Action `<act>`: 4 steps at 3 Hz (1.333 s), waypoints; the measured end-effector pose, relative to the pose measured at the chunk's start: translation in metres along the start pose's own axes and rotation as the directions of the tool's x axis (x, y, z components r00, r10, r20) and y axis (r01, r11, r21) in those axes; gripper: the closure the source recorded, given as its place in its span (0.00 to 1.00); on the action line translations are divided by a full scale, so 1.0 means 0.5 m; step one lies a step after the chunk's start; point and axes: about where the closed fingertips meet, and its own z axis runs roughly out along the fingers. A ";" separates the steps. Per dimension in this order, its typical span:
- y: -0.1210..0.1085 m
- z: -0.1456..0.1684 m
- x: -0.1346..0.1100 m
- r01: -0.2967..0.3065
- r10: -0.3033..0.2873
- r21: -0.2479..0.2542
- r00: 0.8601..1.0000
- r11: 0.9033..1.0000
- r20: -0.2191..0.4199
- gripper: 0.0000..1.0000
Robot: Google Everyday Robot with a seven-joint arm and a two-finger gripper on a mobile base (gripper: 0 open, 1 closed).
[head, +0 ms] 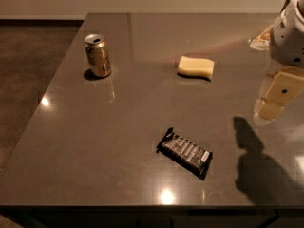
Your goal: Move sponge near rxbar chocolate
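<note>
So I'm hanging my cream-coloured claw over the right side of the dark glossy grey tabletop. Honestly, I can't tell from here whether it's open or closed, but either way it isn't carrying anything. The pale yellow soft rectangular sponge is lying flat toward the far side, off to the left of my claw and apart from it, so nothing's been picked up yet. The flat black glossy rxbar chocolate wrapper is sitting diagonally nearer the front edge, well apart from the sponge, with bare surface between them. I'm reading that as the whole job being ahead of me: reach over, grab the sponge, bring it down toward the bar. The gold drink can is standing upright way over on the far left, so it's not getting in the way of that path. My claw's shadow is falling on the right front corner, and I'm guessing that's because I'm holding it raised off the surface.
</note>
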 end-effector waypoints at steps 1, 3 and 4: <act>0.000 0.000 0.000 0.000 0.000 0.000 1.000 1.000 0.000 0.00; -0.109 0.059 -0.039 0.048 -0.046 -0.059 0.998 0.997 0.030 0.00; -0.186 0.112 -0.078 0.071 -0.068 -0.070 0.997 0.995 0.047 0.00</act>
